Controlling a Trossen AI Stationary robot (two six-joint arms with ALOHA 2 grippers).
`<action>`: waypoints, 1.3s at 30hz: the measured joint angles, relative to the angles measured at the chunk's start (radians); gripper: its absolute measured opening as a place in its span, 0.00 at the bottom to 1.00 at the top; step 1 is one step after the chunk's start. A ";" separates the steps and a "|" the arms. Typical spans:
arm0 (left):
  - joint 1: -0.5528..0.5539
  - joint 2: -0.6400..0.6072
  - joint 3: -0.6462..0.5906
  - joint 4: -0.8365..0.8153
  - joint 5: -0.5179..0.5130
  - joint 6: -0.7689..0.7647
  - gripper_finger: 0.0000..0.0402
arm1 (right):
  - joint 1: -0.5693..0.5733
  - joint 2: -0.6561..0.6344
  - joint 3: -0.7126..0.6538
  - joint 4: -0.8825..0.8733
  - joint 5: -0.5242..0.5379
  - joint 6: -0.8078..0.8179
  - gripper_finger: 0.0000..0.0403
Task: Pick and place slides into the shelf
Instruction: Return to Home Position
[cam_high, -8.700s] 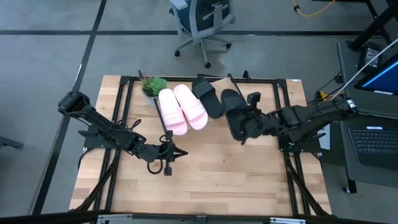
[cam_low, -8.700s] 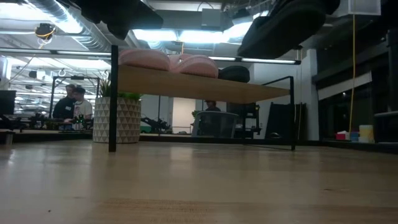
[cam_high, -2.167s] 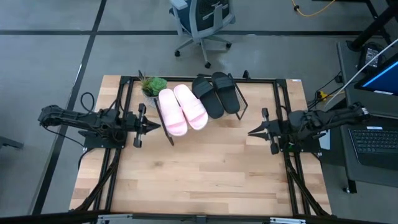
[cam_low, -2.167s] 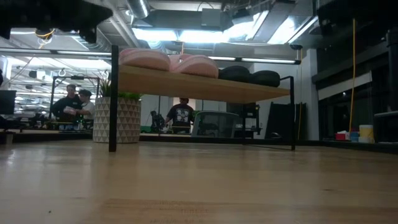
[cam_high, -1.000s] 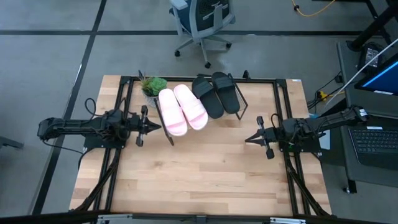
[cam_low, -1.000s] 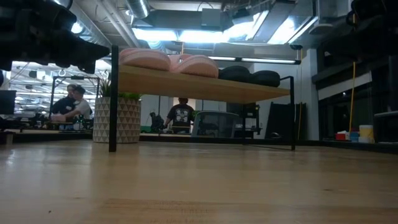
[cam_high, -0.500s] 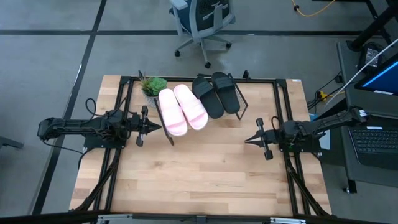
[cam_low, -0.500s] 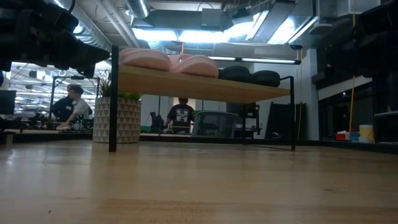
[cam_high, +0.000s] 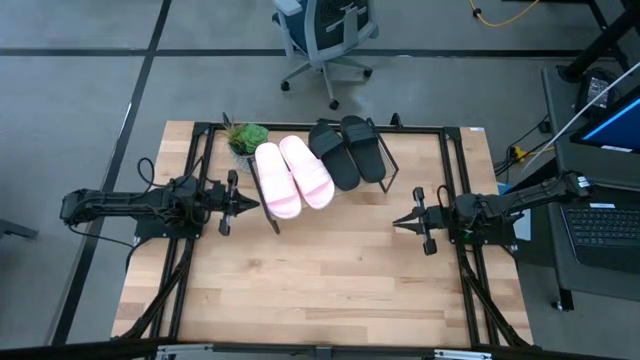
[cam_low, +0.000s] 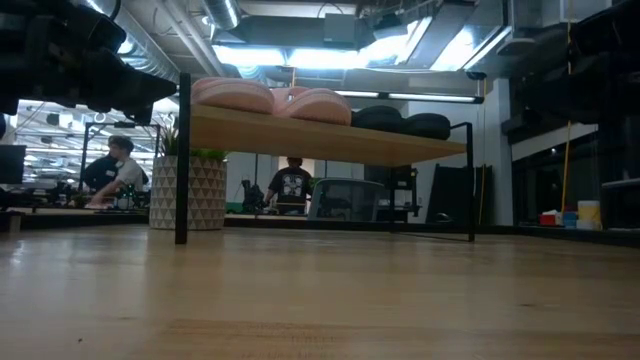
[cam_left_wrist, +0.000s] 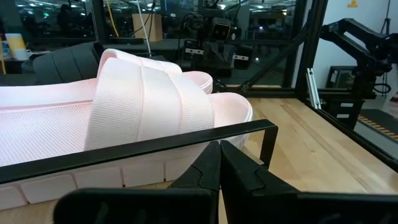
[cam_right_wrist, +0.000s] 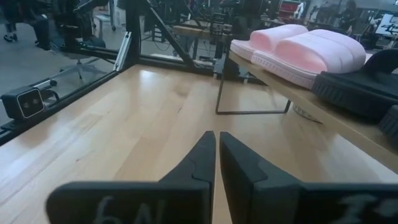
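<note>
We see all four slides on the shelf (cam_low: 330, 140), a light-wood board on a thin black wire frame standing at the far side of the table (cam_high: 320, 290). The two pale pink slides (cam_high: 278, 180) lie side by side and touching, on the end nearest the potted plant (cam_high: 245, 137). The two black slides (cam_high: 350, 152) lie beside them on the other end, one of them against a pink one. In the low view the pink pair and the black pair show above the board's edge, with the plant's patterned pot behind one leg of the frame.

The left gripper (cam_high: 254, 204) is held well above the table, just beside the shelf's frame at the pink end. Its fingers (cam_left_wrist: 205, 171) are pressed nearly together with only a thin slit between them, and they grip nothing. Its wrist view looks past a black wire bar onto a pink slide.

The right gripper (cam_high: 398, 224) is over the table's right side, well apart from the shelf and pointing toward the table's middle. Its fingers (cam_right_wrist: 200, 155) are likewise closed to a narrow slit and empty.

An office chair (cam_high: 325, 35) stands on the floor beyond the table.
</note>
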 joint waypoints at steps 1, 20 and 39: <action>0.000 0.000 0.000 0.000 0.000 0.000 0.00 | 0.000 0.000 0.000 0.000 0.000 0.000 0.06; 0.000 0.000 0.000 0.000 0.000 0.000 0.00 | -0.030 -0.108 0.000 -0.149 0.006 0.004 0.06; 0.000 0.000 0.000 0.001 0.001 0.000 0.00 | -0.217 -0.403 -0.001 -0.282 -0.027 -0.025 0.06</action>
